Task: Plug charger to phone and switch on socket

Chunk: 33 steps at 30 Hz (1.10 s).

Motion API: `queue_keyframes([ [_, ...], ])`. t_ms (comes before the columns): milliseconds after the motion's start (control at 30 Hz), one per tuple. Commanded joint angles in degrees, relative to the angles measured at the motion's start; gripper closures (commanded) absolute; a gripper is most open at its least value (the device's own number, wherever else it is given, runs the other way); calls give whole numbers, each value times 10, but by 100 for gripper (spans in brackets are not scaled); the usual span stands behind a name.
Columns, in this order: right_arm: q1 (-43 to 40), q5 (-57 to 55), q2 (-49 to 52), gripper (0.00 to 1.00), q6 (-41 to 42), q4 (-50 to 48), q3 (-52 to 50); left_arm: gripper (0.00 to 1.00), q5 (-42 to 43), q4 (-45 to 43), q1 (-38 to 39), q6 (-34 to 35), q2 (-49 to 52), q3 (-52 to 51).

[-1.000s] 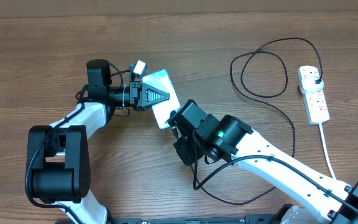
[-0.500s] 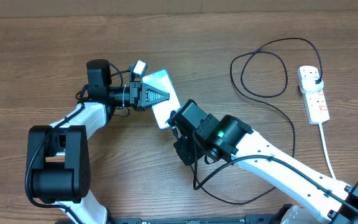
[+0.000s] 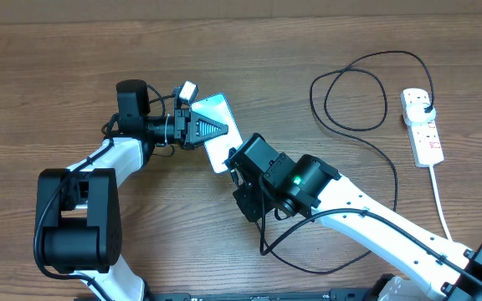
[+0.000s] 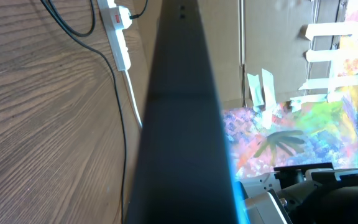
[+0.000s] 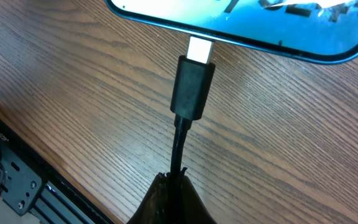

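The phone (image 3: 212, 106), with a light blue screen, is held roughly flat off the table at centre left. My left gripper (image 3: 211, 130) is shut on it. In the left wrist view its dark edge (image 4: 179, 124) fills the middle. My right gripper (image 5: 179, 190) is shut on the thin black charger cable just behind the small plug (image 5: 193, 84). The plug's metal tip (image 5: 199, 50) meets the phone's edge (image 5: 241, 22). I cannot tell how deep it sits. The cable (image 3: 350, 92) loops right to a white plug (image 3: 425, 105) in the white socket strip (image 3: 425, 138).
The socket strip's white cord (image 3: 440, 201) runs toward the table's front right. The strip also shows in the left wrist view (image 4: 115, 25). The black cable (image 3: 308, 267) trails under my right arm. A black rail (image 5: 11, 180) lies at the table's front edge.
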<state>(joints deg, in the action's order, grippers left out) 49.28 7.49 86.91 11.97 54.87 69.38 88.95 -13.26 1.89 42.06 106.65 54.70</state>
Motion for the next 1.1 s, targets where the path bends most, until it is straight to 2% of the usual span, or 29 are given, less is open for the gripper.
queue_keyframes([
  [0, 5, -4, 0, 96, 2, -8, 2, 96, 16, -2, 4, 4, 2, 12],
  [1067, 5, -7, 0, 96, 17, -1, 2, 96, 16, -3, 4, 17, 2, 12],
])
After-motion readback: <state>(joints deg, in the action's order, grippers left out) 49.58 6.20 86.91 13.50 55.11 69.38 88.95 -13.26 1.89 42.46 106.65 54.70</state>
